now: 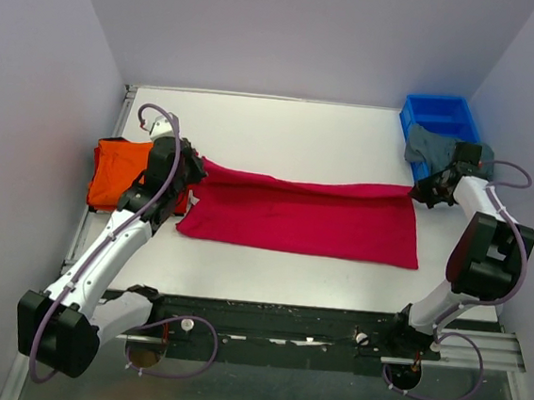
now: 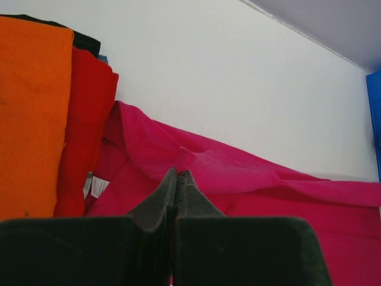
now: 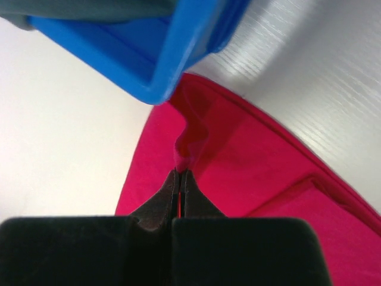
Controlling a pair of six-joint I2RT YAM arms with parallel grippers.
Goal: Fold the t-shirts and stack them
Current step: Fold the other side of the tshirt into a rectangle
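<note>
The crimson-pink t-shirt (image 1: pixel 303 218) lies as a long folded band across the table's middle. My left gripper (image 1: pixel 194 169) is at its left end, fingers pressed together (image 2: pixel 178 173) with a small peak of pink cloth at the tips. My right gripper (image 1: pixel 426 192) is at its far right corner, shut (image 3: pixel 180 173) on a pinched ridge of the pink cloth (image 3: pixel 193 134). The orange t-shirt (image 1: pixel 118 174) lies folded on the red t-shirt (image 2: pixel 86 119) at the left edge. The grey-teal t-shirt (image 1: pixel 433 145) hangs over the blue bin.
The blue plastic bin (image 1: pixel 436 112) stands at the back right corner, its corner (image 3: pixel 149 53) just beyond my right fingertips. A dark cloth edge shows under the left stack (image 2: pixel 86 40). Grey walls close the table on three sides.
</note>
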